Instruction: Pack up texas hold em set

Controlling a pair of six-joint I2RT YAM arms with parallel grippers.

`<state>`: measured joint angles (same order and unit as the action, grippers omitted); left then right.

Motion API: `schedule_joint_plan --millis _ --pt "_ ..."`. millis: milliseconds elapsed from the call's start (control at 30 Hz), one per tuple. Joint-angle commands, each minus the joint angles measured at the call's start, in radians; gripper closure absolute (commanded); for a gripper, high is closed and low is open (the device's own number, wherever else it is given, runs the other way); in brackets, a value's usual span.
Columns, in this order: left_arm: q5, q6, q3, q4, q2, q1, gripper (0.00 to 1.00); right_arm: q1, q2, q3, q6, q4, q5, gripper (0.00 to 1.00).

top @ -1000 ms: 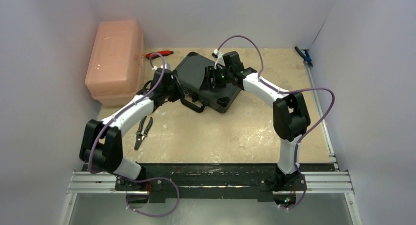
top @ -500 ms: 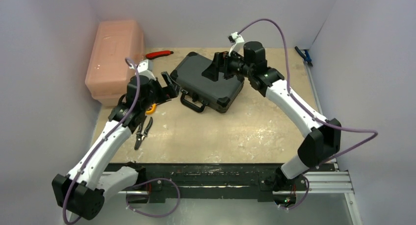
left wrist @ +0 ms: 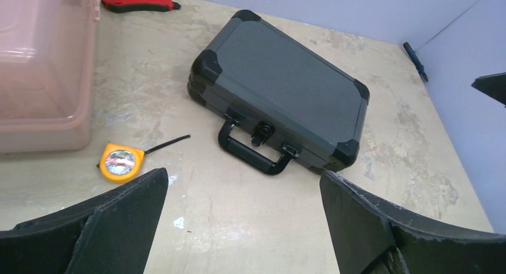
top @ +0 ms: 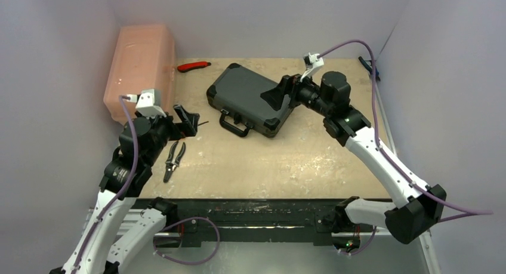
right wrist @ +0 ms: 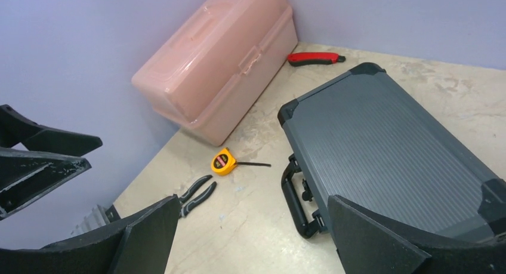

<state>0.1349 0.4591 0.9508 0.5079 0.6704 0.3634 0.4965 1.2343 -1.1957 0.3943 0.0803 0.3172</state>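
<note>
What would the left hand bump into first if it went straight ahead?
Probably the black ribbed hard case, around its handle. The open left hand points that way across the beige tabletop, though depth is hard to judge.

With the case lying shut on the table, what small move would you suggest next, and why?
Probably draw the left claw and right claw back toward the near edge. Both stand open, holding nothing, and the black case lies shut, its handle facing them, with nothing of the set showing outside it.
</note>
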Motion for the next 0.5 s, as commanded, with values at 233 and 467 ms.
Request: schedule_joint_plan --millis 233,467 --pt "0.144 -0.117 -0.095 0.14 -0.17 0.005 0.0 0.0 -0.207 0.213 0.036 -0.126 -0.113 0.01" --pt "0.167 -0.144 -0.101 0.167 -0.205 0.005 0.0 0.0 -0.283 0.317 0.037 -0.177 -0.138 0.01"
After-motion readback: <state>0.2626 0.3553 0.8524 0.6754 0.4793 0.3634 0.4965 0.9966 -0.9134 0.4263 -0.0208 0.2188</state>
